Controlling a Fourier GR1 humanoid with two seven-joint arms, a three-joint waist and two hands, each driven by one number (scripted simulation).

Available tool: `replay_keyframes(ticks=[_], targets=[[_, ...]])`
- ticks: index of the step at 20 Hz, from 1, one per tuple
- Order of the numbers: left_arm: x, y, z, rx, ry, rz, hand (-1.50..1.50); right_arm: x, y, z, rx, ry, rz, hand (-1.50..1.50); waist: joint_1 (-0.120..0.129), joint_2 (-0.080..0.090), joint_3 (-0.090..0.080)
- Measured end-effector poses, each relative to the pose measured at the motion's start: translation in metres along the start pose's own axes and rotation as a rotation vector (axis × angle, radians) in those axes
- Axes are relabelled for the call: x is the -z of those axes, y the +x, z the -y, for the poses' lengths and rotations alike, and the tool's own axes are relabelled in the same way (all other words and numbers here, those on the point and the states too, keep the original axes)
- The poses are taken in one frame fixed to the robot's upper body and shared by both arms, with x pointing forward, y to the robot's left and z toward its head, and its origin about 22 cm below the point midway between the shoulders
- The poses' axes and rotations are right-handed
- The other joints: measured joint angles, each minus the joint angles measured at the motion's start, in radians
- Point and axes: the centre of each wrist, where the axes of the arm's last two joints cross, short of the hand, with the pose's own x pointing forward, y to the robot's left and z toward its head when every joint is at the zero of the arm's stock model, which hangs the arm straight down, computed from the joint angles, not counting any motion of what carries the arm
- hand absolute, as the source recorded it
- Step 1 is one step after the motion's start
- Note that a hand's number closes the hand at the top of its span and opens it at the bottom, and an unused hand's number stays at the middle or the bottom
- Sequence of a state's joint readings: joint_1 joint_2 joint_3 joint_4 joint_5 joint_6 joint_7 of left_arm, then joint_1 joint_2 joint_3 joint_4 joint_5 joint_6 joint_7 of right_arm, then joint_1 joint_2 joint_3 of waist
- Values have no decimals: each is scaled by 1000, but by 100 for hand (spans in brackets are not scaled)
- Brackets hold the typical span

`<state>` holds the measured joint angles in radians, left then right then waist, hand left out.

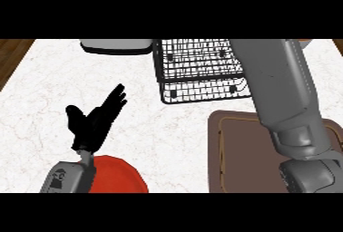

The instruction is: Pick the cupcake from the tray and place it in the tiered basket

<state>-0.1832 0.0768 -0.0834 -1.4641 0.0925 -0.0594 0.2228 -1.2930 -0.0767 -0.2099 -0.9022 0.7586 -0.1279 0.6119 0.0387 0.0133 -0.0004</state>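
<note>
The black wire tiered basket (201,68) stands at the back of the counter, right of centre. In front of it lies the brown tray (231,149), with its right part covered by my right forearm (285,90). That forearm runs from the lower right up over the basket's right side and leaves the view at the top, so the right hand does not show. No cupcake shows anywhere; I cannot tell whether it is hidden. My left hand (94,120) rests open at the left, fingers up and holding nothing.
A red round object (120,176) lies at the front left, partly under my left forearm. A grey and black object (117,45) sits at the back edge, left of the basket. Dark wood floor shows beyond the counter's left edge (13,63).
</note>
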Motion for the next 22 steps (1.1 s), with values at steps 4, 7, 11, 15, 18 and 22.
replay_keyframes(ticks=[4,7,11,15,18,22], targets=[[0,5,-2,5,-7,7,0,5,-2,-20,126,45,17,-150,10,3,0],[1,10,-1,8,-11,6,0,8,-8,-35,182,73,57,-150,14,4,0],[5,8,-7,10,-7,10,0,8,-5,-50,229,68,132,-150,15,5,0],[4,10,-4,10,-10,10,0,10,5,-51,271,-24,182,-150,15,4,-1],[1,7,-5,6,-3,6,0,16,3,-43,295,-118,170,-150,8,2,-1],[-1,5,-9,0,15,-1,0,24,-2,-26,376,-210,79,-150,-12,-7,0]])
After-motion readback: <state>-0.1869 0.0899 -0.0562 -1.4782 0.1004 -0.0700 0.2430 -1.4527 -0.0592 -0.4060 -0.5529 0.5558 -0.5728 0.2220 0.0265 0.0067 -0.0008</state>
